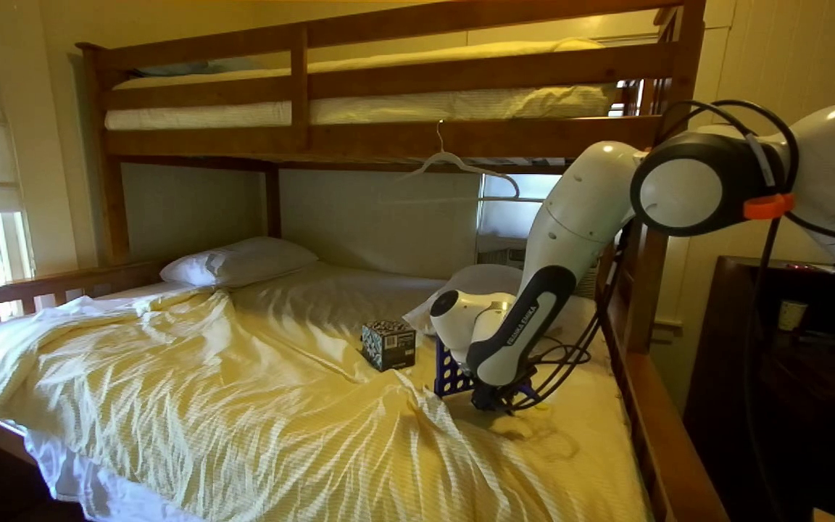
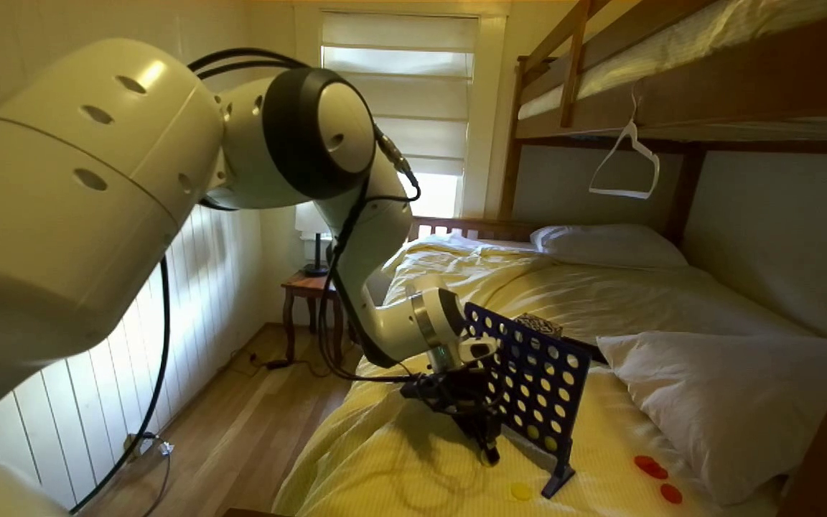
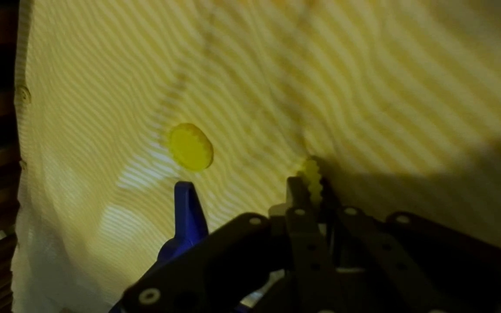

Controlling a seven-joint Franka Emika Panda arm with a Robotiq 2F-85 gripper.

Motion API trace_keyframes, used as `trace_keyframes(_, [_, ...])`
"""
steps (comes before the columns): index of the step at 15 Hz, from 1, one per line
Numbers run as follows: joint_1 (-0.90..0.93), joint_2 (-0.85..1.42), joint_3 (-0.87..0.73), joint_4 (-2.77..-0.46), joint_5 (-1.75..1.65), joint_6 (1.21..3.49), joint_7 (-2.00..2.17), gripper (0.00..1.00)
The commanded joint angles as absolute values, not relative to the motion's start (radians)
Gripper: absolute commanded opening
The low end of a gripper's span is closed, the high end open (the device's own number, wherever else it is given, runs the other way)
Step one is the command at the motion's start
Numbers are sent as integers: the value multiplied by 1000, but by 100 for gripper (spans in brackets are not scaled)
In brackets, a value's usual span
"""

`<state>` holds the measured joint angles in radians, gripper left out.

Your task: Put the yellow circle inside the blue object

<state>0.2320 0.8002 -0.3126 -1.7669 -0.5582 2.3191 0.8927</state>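
Yellow circle (image 3: 312,176), partly hidden in pincer (image 3: 313,189), blue object (image 3: 186,217) partly covered

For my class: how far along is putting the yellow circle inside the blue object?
Looks done: the black tool is shut on a yellow ridged plastic disc, edge-on in the wrist view.
In hand: the disc, low at the yellow striped bedspread.
Left: it is outside the upright dark-blue plastic grid board, so probably lifting and dropping it in.
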Motion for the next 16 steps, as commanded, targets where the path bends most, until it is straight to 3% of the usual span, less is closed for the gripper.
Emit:
trace_keyframes(1, [231, 767, -305, -1789, -559, 2308, 896, 2])
trace_keyframes(15, [91, 423, -228, -2091, -291, 2293, 859, 2])
trace_keyframes(16, [78, 396, -224, -2109, -268, 2294, 861, 7])
